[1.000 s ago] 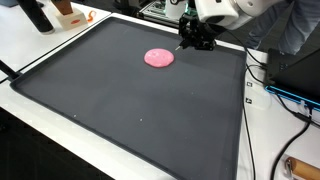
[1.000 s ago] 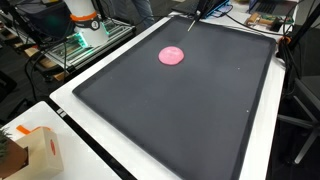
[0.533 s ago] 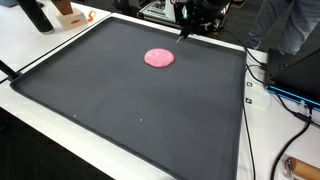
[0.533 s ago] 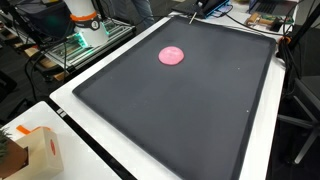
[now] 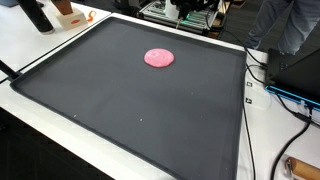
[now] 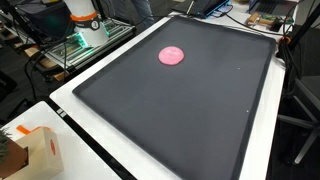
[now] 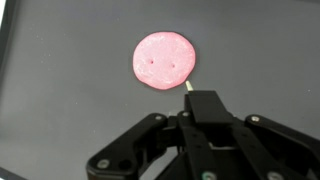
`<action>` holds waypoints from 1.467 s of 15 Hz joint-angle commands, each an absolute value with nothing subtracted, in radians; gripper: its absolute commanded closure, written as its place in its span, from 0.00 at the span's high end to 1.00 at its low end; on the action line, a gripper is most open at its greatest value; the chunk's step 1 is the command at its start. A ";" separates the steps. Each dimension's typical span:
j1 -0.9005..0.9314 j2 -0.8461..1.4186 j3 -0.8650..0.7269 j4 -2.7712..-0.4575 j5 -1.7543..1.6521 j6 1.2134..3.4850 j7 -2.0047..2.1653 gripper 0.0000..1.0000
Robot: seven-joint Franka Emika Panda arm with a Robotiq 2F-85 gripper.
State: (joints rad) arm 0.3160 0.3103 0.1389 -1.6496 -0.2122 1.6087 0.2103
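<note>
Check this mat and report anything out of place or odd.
Nothing looks spilled or broken. A flat pink disc lies on the dark mat, with two small marks on its top. The tool, clear of it, pinches a thin stick.

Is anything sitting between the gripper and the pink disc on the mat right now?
Nothing visible does, except the held stick. In the wrist view only bare black mat and the stick's pale tip show between the pink disc and the gripper, whose fingers pinch a thin stick.

Disc [image 5: 159,58] on mat [image 5: 130,110] nr far edge; claw [image 7: 203,100] up behind it, apart.
</note>
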 commanded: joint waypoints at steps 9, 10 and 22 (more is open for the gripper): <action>0.215 0.008 0.165 -1.977 -0.146 1.933 -0.143 0.03; 0.212 -0.012 0.164 -2.000 -0.145 1.958 -0.181 0.03; 0.205 -0.044 0.163 -2.027 -0.139 2.006 -0.282 0.12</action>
